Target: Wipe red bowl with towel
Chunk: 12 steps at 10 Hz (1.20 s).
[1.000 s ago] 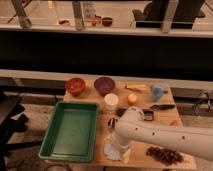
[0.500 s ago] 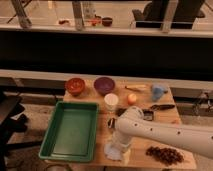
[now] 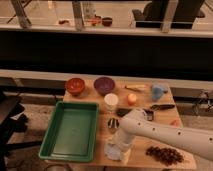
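Observation:
The red bowl (image 3: pixel 75 86) sits at the back left of the wooden table (image 3: pixel 165 112), upright and empty as far as I can see. A pale towel (image 3: pixel 115 151) lies crumpled at the table's front edge, just right of the green tray. My white arm reaches in from the lower right and bends down over the towel. The gripper (image 3: pixel 119 142) is at the towel, pointing down onto it, far from the red bowl. The arm hides the towel's upper part.
A green tray (image 3: pixel 72 130) fills the left front. A purple bowl (image 3: pixel 104 85), white cup (image 3: pixel 111 101), orange fruit (image 3: pixel 132 99), blue cup (image 3: pixel 158 91), dark utensil (image 3: pixel 161 107) and a pile of dark grapes (image 3: pixel 165 155) stand on the table. A counter rises behind.
My arm's elbow has shifted slightly to the right while the gripper has come lower at the towel. The bowls and other things have not moved.

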{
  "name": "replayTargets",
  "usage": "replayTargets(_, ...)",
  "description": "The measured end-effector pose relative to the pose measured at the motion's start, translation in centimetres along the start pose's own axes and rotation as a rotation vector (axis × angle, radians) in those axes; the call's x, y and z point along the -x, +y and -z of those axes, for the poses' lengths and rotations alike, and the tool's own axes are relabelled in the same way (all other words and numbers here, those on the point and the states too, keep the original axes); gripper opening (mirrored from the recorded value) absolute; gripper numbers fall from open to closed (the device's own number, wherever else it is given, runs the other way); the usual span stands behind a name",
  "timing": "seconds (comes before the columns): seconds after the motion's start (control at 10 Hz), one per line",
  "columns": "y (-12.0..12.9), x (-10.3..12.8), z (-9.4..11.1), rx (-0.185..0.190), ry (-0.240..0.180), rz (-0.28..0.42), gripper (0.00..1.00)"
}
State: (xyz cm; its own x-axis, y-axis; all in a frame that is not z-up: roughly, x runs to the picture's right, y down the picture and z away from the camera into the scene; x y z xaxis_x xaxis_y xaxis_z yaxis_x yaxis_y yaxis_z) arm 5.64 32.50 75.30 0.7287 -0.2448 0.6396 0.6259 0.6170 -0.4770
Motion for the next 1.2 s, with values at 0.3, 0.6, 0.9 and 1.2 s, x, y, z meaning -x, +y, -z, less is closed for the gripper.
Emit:
replayTargets(0.3, -0.35, -0.38, -0.39, -0.002, -0.011, 0.017, 0.78)
replayTargets(0.6, -0.24, -0.53, -0.26, 0.003, -0.004, 0.033, 0.52)
replayTargets(0.9, -0.41, -0.55, -0.09, -0.007, 0.004, 0.043, 0.21)
replayTargets(1.2, -0.45, -0.67, -0.03, -0.008, 0.009, 0.047, 0.10)
